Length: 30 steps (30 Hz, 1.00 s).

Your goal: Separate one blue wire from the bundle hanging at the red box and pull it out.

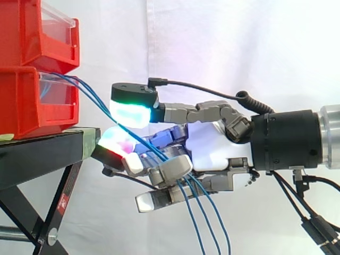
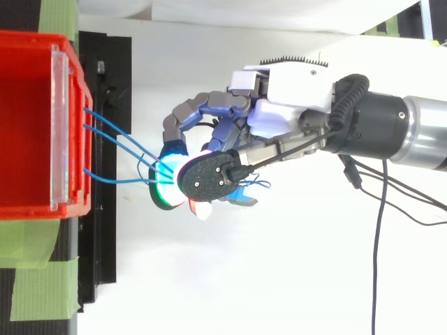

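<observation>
- blue wires (image 1: 93,98): several thin strands leave the front of the lower red bin (image 1: 26,106) and slope down to the right into the hand. below it they hang loose, fanned out, down to the bottom edge of the side view.
- top view: the strands leave the bin front apart from one another and converge at the glowing pads, just right of the bin.
- hand (image 1: 212,143): closed around the wires. a green-glowing pad (image 1: 133,114) sits above them, a white-and-red glowing pad (image 1: 114,142) below, and the other fingers curl under the strands.
- can't tell whether one strand or more is pinched between the two pads.
- hand sits just right of the bin front and is not touching it. the lower pad is just beside the edge of the black stand (image 1: 37,159).
- arm (image 2: 419,136) comes in level from the right.
- a second red bin (image 1: 32,37) is stacked on the lower one. both have clear front panels.
- green tape (image 2: 35,279) lies on the stand, beside the bin.
- white curtain (image 1: 239,42) lies behind it all.
</observation>
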Tool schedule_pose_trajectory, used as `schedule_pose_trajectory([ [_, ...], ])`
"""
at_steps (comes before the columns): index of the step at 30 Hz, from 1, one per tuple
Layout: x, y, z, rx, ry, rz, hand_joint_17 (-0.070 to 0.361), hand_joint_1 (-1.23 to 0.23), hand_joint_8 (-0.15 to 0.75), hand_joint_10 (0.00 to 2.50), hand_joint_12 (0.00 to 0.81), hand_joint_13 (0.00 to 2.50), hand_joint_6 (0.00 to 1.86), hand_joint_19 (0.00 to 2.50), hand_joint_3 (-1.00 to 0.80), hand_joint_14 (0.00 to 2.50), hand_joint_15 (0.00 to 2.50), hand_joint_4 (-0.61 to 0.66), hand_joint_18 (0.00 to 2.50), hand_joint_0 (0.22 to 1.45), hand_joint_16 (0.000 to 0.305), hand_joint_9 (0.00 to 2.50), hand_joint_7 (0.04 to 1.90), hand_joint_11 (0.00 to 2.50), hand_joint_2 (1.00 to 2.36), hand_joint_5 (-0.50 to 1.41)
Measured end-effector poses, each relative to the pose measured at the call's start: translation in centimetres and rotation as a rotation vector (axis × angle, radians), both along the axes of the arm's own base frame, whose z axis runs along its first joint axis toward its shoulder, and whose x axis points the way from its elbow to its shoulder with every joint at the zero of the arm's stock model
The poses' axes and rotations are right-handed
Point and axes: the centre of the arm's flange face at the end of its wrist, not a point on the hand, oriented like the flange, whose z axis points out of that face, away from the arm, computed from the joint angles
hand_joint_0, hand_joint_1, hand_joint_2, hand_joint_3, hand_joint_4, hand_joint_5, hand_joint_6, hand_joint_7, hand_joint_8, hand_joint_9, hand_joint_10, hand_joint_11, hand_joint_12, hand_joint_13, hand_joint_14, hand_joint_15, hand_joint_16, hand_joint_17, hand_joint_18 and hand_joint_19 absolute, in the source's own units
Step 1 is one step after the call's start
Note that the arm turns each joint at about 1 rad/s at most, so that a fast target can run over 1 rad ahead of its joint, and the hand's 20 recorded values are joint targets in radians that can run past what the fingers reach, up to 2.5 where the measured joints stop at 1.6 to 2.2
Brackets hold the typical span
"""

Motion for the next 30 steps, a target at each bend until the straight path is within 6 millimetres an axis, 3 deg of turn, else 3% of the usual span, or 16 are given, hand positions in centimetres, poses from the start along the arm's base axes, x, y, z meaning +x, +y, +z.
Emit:
schedule_pose_trajectory([
  [18,-1.6,-1.4,5.9,-0.312,-0.004,0.005,0.12,-0.66,0.432,0.02,0.315,1.49,0.85,0.8,-0.23,0.02,1.68,0.23,0.73,0.67,0.053,1.14,1.04,0.85,1.02,-0.24],
  [30,-2.0,-2.0,6.9,-0.351,-0.003,0.002,0.119,-0.71,0.42,0.02,0.316,1.48,0.84,0.78,-0.24,0.02,1.67,0.23,0.71,0.68,0.053,1.12,1.02,0.84,1.02,-0.23],
])
